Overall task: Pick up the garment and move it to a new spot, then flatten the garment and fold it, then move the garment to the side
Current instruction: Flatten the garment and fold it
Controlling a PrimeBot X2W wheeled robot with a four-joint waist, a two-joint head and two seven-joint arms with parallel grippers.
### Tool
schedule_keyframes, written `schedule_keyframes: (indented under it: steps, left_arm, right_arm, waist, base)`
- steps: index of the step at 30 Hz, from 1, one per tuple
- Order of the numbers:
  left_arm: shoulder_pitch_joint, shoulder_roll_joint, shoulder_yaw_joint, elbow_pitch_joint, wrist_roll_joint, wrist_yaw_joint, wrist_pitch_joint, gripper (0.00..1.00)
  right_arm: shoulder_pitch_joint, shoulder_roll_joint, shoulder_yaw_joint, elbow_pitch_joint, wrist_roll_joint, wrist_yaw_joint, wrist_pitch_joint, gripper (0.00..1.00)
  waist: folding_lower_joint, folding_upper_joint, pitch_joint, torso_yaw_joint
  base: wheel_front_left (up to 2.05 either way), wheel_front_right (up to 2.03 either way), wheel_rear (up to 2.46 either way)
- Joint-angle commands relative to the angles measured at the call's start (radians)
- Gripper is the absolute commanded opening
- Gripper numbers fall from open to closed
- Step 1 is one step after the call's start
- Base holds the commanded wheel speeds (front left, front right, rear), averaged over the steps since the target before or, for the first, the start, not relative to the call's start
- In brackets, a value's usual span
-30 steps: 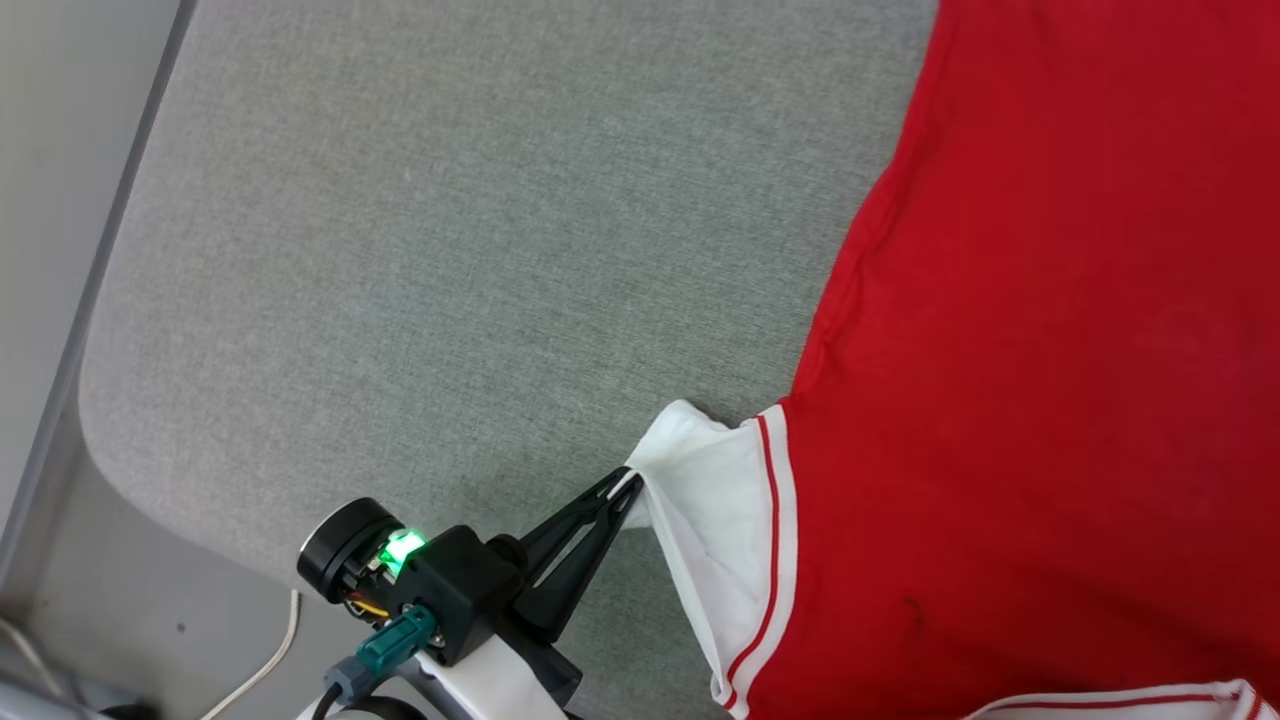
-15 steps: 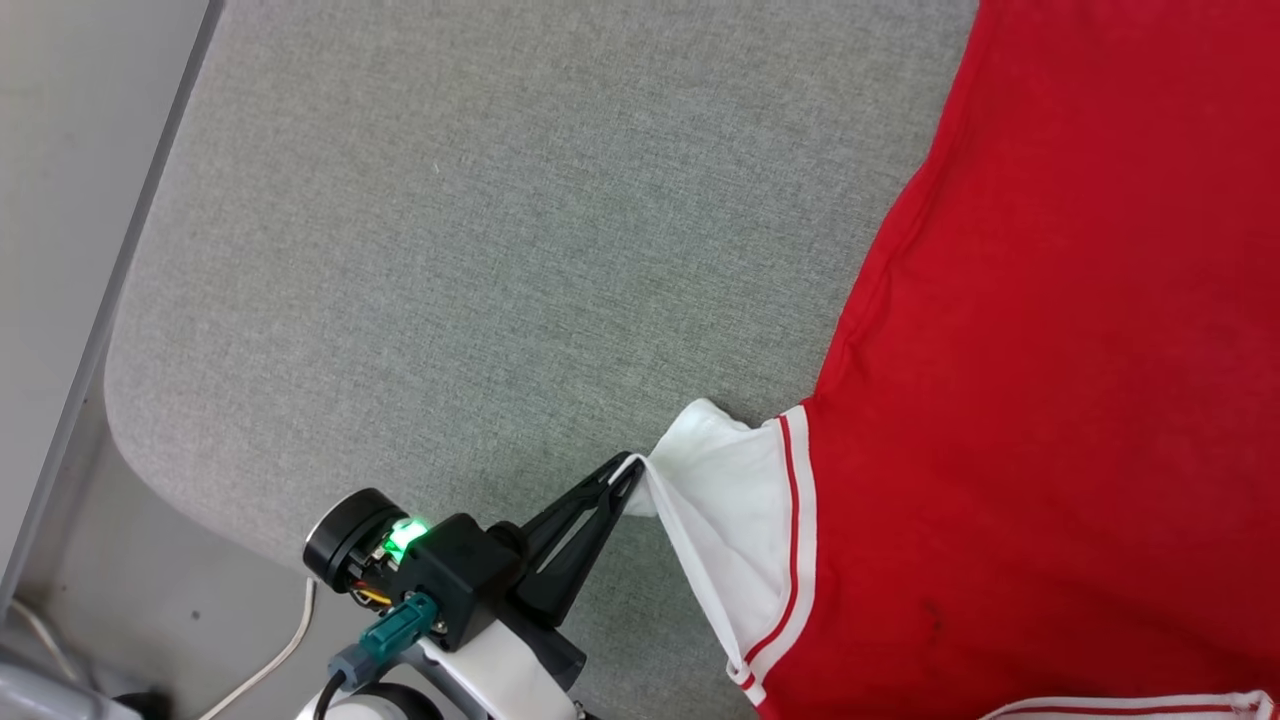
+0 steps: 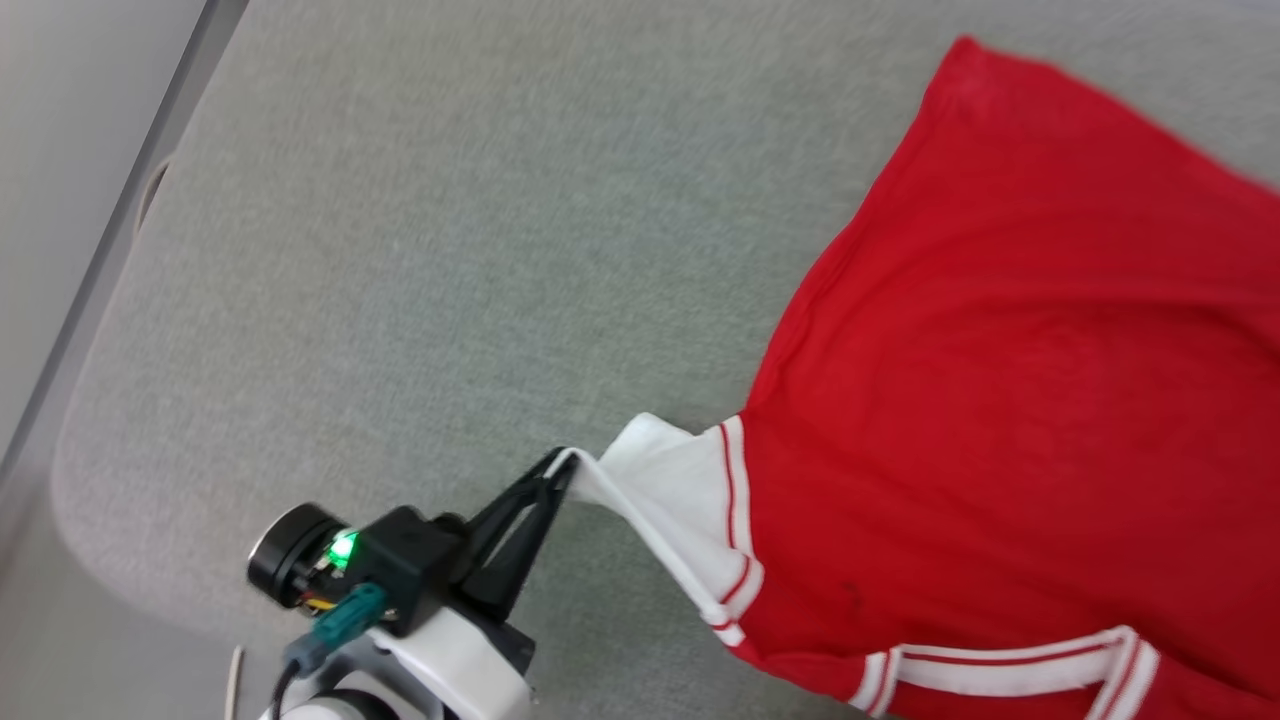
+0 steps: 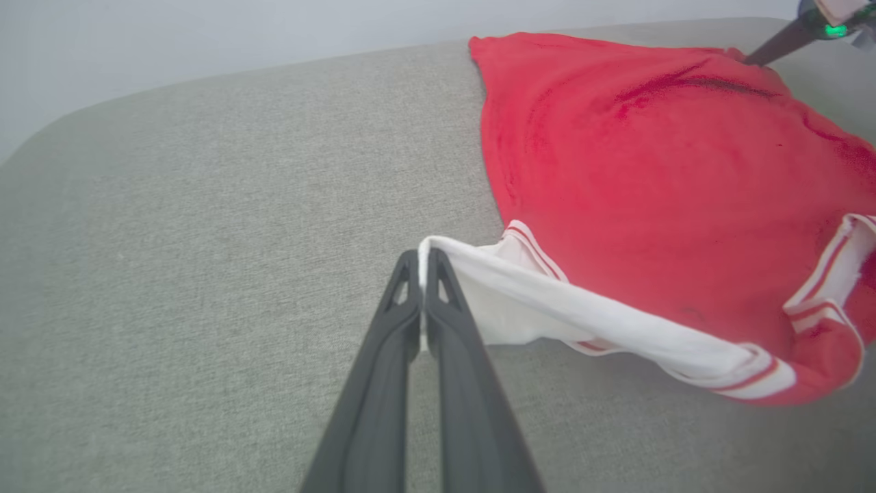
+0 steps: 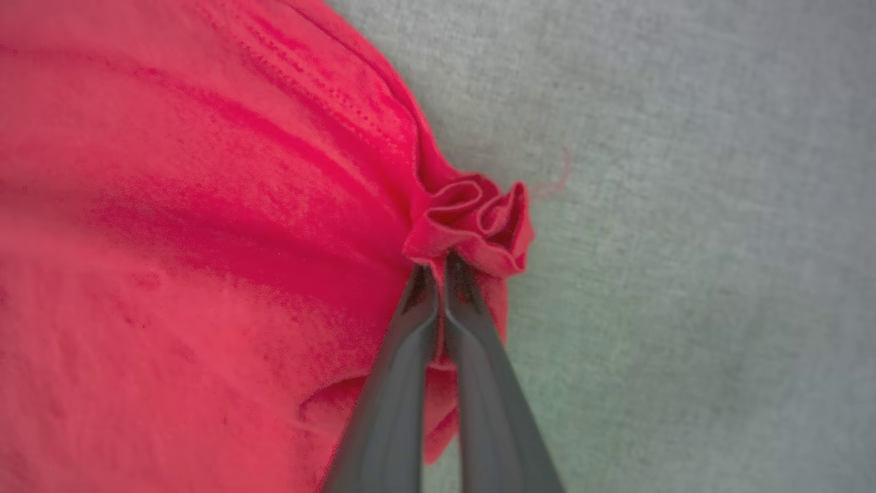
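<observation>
The garment, a red T-shirt with white striped-trim sleeves, lies spread across the grey padded table at the right of the head view, plain red side up, its lettering hidden. My left gripper is shut on the tip of a white sleeve, which is pulled taut toward it; the left wrist view shows the same pinch at the gripper with the sleeve stretched rightward. In the right wrist view my right gripper is shut on a bunched red edge of the garment. That right gripper's dark finger also shows beyond the shirt.
The table's rounded left corner and its near edge lie close to my left wrist. Bare grey cloth extends left of the shirt. A pale wall or floor strip runs along the far left, and a white cable hangs below the corner.
The head camera has shifted, so the shirt's far hem corner and more of the striped collar are in view. The left gripper keeps its pinch; the sleeve looks pulled tauter.
</observation>
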Motion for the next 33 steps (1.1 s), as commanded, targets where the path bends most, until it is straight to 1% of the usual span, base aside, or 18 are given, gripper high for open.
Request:
schedule_keyframes:
  steps: [1, 6, 8, 11, 14, 17, 22, 26, 30, 33]
  left_arm:
    - [0.011, 0.002, 0.009, 0.002, -0.011, 0.007, -0.004, 0.0]
    - [0.051, 0.004, 0.038, 0.018, -0.035, 0.037, -0.014, 0.0]
    - [0.064, 0.006, 0.043, 0.024, -0.041, 0.043, -0.018, 0.0]
    - [0.085, 0.007, 0.047, 0.031, -0.049, 0.053, -0.022, 0.0]
    - [0.104, 0.001, 0.049, 0.039, -0.057, 0.06, -0.03, 0.0]
    - [0.123, -0.005, 0.053, 0.048, -0.064, 0.075, -0.04, 0.0]
    - [0.144, -0.027, 0.06, 0.069, -0.074, 0.095, -0.062, 0.0]
    - [0.152, -0.053, 0.07, 0.09, -0.091, 0.116, -0.091, 0.0]
    - [0.144, -0.079, 0.075, 0.115, -0.1, 0.128, -0.116, 0.0]
    - [0.133, -0.094, 0.072, 0.132, -0.104, 0.129, -0.128, 0.0]
  right_arm:
    - [0.041, 0.013, 0.007, 0.016, 0.005, -0.001, 0.001, 0.0]
    - [0.134, 0.041, 0.001, -0.001, 0.05, -0.001, -0.084, 0.0]
    - [0.181, 0.052, 0.007, -0.016, 0.074, -0.001, -0.1, 0.0]
    - [0.261, 0.05, 0.015, -0.049, 0.096, -0.001, -0.125, 0.0]
    - [0.335, 0.074, -0.014, -0.083, 0.126, -0.001, -0.17, 0.0]
    - [0.426, 0.102, -0.033, -0.119, 0.149, -0.001, -0.192, 0.0]
    - [0.548, 0.139, -0.061, -0.182, 0.168, -0.001, -0.201, 0.0]
    - [0.612, 0.171, -0.079, -0.22, 0.171, -0.001, -0.209, 0.0]
    - [0.653, 0.202, -0.09, -0.235, 0.178, -0.001, -0.223, 0.0]
    - [0.67, 0.21, -0.087, -0.226, 0.179, -0.001, -0.238, 0.0]
  waist:
    - [0.0, 0.0, -0.063, -0.057]
    - [0.0, 0.0, -0.151, -0.115]
    - [0.0, 0.0, -0.181, -0.138]
    - [0.0, 0.0, -0.223, -0.164]
    - [0.0, 0.0, -0.262, -0.186]
    - [0.0, 0.0, -0.294, -0.206]
    - [0.0, 0.0, -0.328, -0.233]
    - [0.0, 0.0, -0.332, -0.249]
    - [0.0, 0.0, -0.331, -0.26]
    - [0.0, 0.0, -0.334, -0.266]
  base:
    - [0.0, 0.0, 0.0]
    - [0.0, 0.0, 0.0]
    - [0.0, 0.0, 0.0]
    - [0.0, 0.0, 0.0]
    - [0.0, 0.0, 0.0]
    - [0.0, 0.0, 0.0]
    - [0.0, 0.0, 0.0]
    - [0.0, 0.0, 0.0]
    - [0.0, 0.0, 0.0]
    - [0.0, 0.0, 0.0]
